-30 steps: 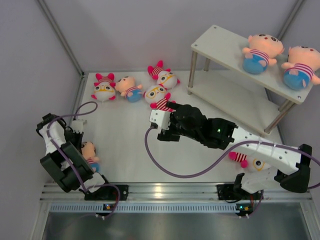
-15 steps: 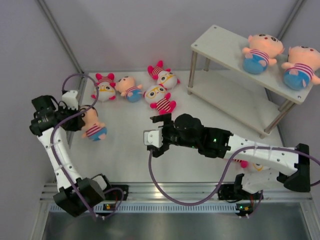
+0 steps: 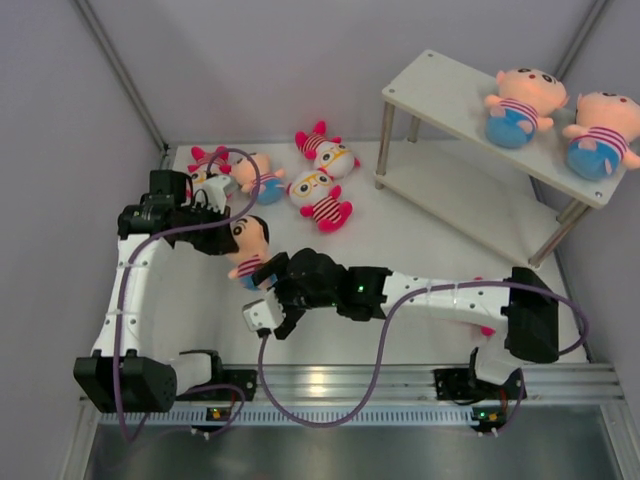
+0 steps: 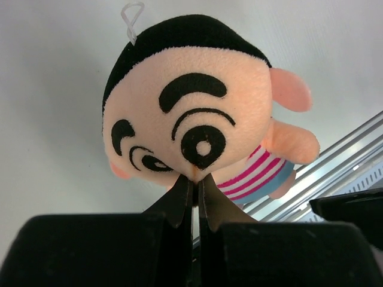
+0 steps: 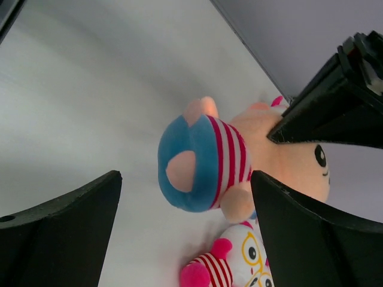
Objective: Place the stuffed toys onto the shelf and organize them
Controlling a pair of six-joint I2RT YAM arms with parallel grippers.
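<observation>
Holding one peach boy doll (image 3: 247,245) up over the left part of the table (image 3: 420,240), well apart from the shelf (image 3: 450,95).

Pinched at the middle of the face, just under the eyes, by the left gripper (image 4: 192,182), with both fingers pressed together on a small fold of plush. Seen from the top with the black-haired head farther back and the striped shirt and blue shorts turned toward the near edge. Faced from the side of the shorts by the right gripper (image 5: 185,179), with fingers spread wide to both sides and closing on nothing. Farther back on the table, lying near together, one more peach doll (image 3: 262,178) and three pink dolls (image 3: 320,198), one of them partly hidden behind the left arm. On the top board of the shelf, side by side, two peach dolls (image 3: 522,102).
</observation>
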